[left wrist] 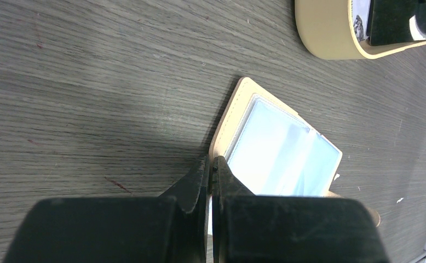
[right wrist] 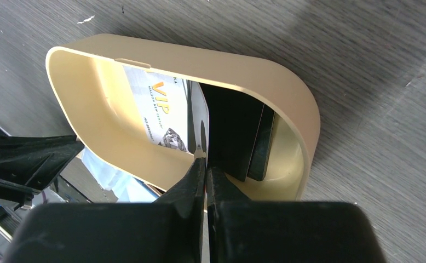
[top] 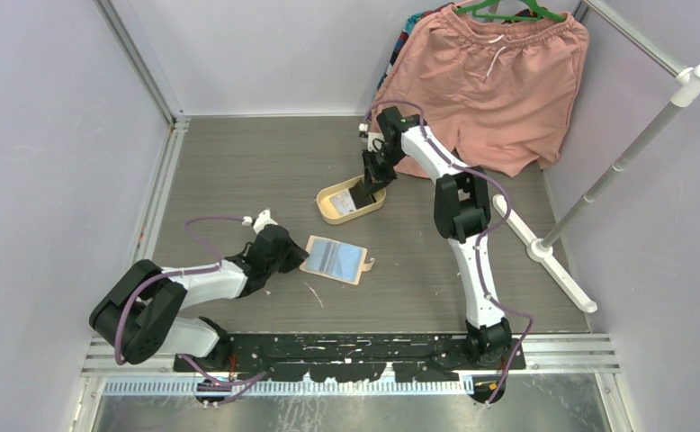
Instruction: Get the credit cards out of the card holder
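reaching in from the near left, the left gripper lies low over the grey wood-grain table, its jaws clenched together with nothing between them, the tips resting on the beige border at the left edge of the card holder. the card holder lies open and flat near the middle of the table, its pale blue-grey pockets facing up and its small snap tab sticking out on the right side; whether any card sits in those pockets cannot be told. farther back and a little right sits an oval cream-yellow tray, well apart from the holder. the right gripper dips into it from above, jaws pressed shut. inside the tray a white card printed with "vip" leans against the wall, and a black card stands tilted just beside it. the right fingertips meet right at the cards' lower edge, but whether a card is pinched between them cannot be told. at the far right corner, pink shorts hang from a green hanger on a white pipe rack.
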{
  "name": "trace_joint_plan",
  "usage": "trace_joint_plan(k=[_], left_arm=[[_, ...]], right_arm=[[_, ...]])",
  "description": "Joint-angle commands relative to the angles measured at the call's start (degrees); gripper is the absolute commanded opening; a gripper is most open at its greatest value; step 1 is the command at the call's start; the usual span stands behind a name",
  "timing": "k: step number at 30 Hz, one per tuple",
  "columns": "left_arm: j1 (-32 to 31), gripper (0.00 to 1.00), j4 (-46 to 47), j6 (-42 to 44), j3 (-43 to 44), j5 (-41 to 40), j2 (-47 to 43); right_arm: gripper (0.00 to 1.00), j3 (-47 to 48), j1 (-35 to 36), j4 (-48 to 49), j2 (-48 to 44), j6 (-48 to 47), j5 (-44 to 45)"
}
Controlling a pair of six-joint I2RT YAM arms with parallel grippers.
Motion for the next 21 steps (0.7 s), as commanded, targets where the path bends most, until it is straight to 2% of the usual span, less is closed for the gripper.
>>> trace_joint_plan(k=[1, 4, 9, 13, 17, 21], left_arm=[[-0.3, 0.0, -13.2, 2.5, -3.6, 0.6, 3.1], [-0.4, 0.0, -13.2, 2.5, -3.5, 0.6, 3.1], [-0.3, 0.0, -13.2, 2.6, -3.5, 0.6, 3.0], [-0.4, 0.0, -13.2, 2.6, -3.4, 0.7, 2.9], [-0.4, 0.0, -13.2, 2.6, -3.4, 0.7, 2.6], [-0.4, 0.0, -13.3, 2.8, -3.3, 0.7, 2.5]], right_arm=[[0.14, 0.5, -0.6, 0.1, -1.9, -0.9, 5.1], [0.25, 0.5, -0.7, 0.1, -2.4, -0.9, 5.6], [0.35, 1.4, -1.2, -0.6, -3.7, -0.8, 6.6], [0.51, 3.0, -1.3, -1.2, -5.6, -0.3, 6.9], [0.55, 3.0, -0.9, -0.1, -9.3, 1.2, 6.7], [0.56, -1.2, 0.3, 5.7, -15.5, 3.7, 7.4]])
